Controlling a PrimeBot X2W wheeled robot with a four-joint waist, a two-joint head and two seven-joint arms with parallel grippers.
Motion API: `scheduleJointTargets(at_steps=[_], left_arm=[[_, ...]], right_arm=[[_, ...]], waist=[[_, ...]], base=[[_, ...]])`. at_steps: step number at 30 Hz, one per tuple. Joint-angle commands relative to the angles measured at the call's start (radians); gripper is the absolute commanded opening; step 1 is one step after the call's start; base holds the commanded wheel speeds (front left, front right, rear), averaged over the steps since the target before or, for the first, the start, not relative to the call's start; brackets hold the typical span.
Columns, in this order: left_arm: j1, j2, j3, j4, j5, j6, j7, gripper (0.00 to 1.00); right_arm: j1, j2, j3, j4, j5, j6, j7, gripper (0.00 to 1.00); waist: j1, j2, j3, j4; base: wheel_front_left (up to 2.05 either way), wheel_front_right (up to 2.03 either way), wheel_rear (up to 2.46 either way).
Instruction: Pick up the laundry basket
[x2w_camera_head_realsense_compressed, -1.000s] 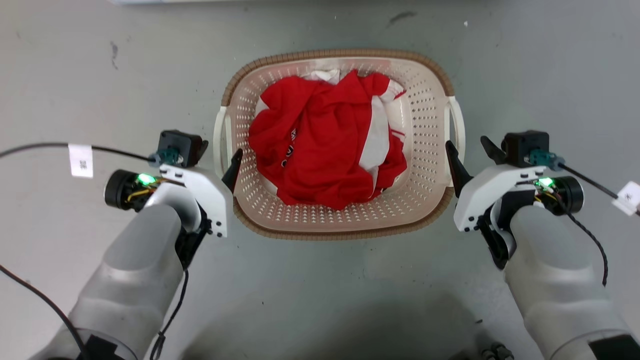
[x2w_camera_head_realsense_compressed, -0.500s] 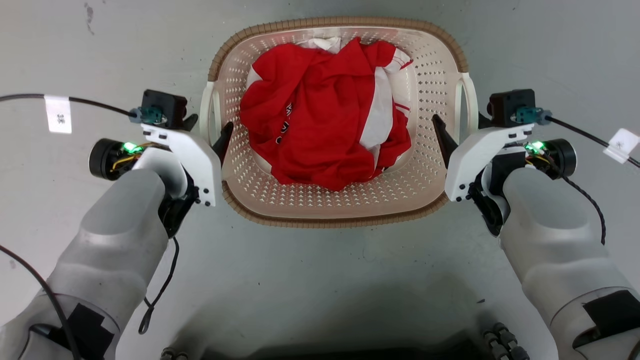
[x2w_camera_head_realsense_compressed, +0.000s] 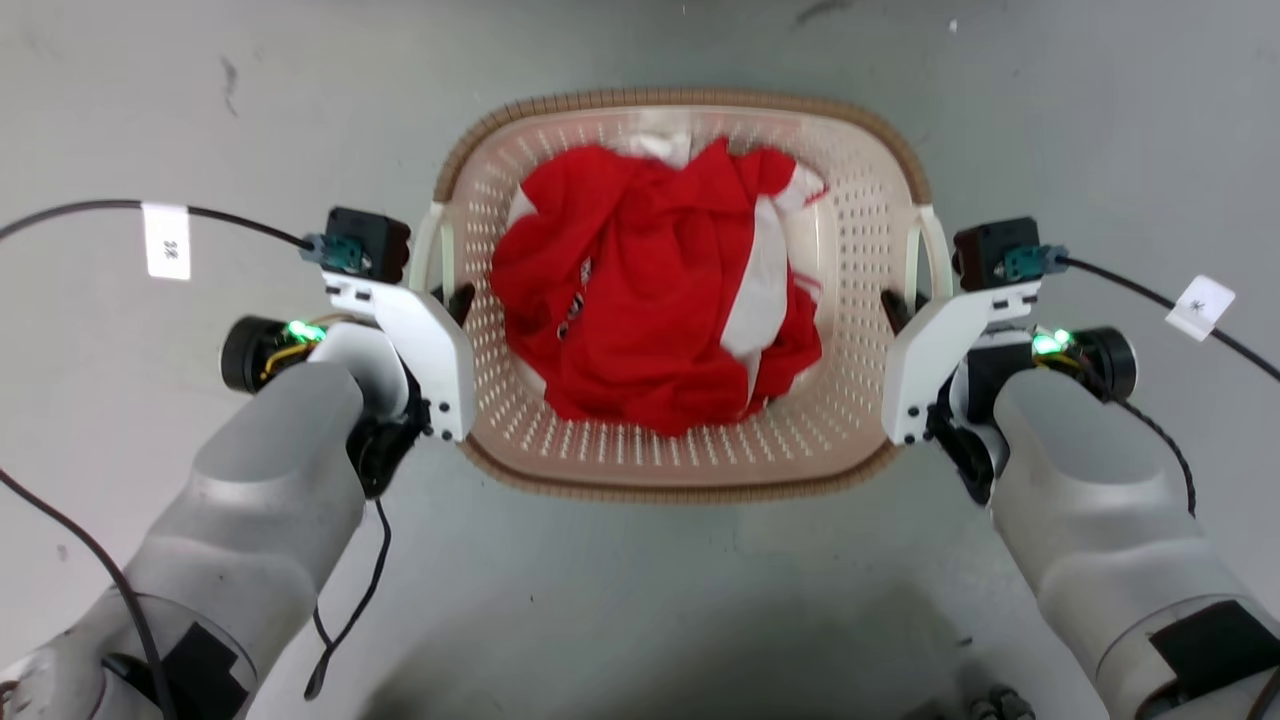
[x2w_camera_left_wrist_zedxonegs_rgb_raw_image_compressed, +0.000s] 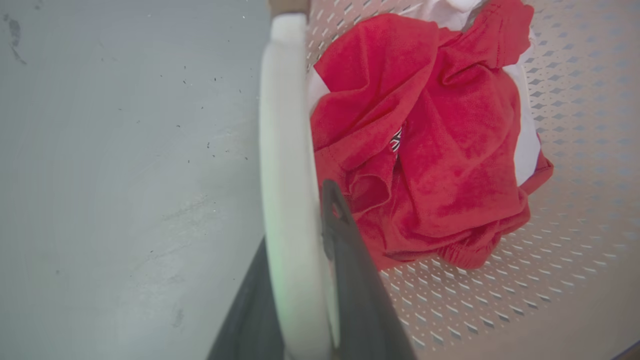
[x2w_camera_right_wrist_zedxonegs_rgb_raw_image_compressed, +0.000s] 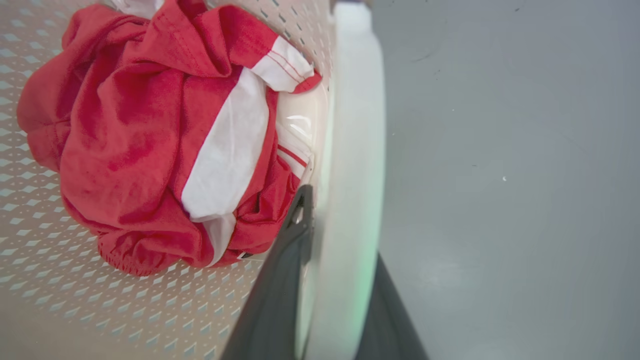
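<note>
Nearest the robot, the bare grey floor (x2w_camera_head_realsense_compressed: 640, 600) carries only cable slack. Past it the two pale forearms reach forward, one on each side of the laundry basket (x2w_camera_head_realsense_compressed: 680, 490), which sits centred between them with its long axis running left to right.

The left gripper (x2w_camera_head_realsense_compressed: 438, 290) straddles the white left handle (x2w_camera_head_realsense_compressed: 425, 250), one dark finger inside the wall and one outside. In the left wrist view both fingers press flat against the handle, so it reads as clamped. The right gripper (x2w_camera_head_realsense_compressed: 920, 297) is the mirror case on the right handle (x2w_camera_head_realsense_compressed: 938, 250), its fingers likewise closed onto the bar.

Both handles run near to far, along the fingers, and neither arm is nearer than the other. Judgement: the holds look set, and the lift calls for both arms to rise together and level, or the basket will tip. Whether its base has left the floor cannot be told.

Inside lies a crumpled red and white garment (x2w_camera_head_realsense_compressed: 650, 300), piled towards the far wall.
</note>
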Motion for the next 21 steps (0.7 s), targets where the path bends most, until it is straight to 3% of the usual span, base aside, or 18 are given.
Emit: scheduleJointTargets(at_steps=[1,14,21], left_arm=[[0.013,-0.005,-0.017,-0.004,-0.016,0.000,0.007,0.00],[0.104,-0.029,-0.105,0.016,-0.173,-0.002,0.112,0.00],[0.129,-0.027,-0.134,0.017,-0.232,-0.002,0.191,0.00]], right_arm=[[0.019,-0.001,0.021,0.000,0.009,0.003,0.020,0.00],[0.123,0.003,0.106,-0.003,0.124,0.003,0.176,0.00],[0.139,0.003,0.133,-0.003,0.174,0.003,0.273,0.00]], waist=[[-0.0001,0.0000,-0.059,0.008],[-0.0001,0.0000,-0.366,0.043],[-0.0001,0.0000,-0.480,0.051]], base=[[0.00,0.00,0.00],[0.00,0.00,0.00],[0.00,0.00,0.00]])
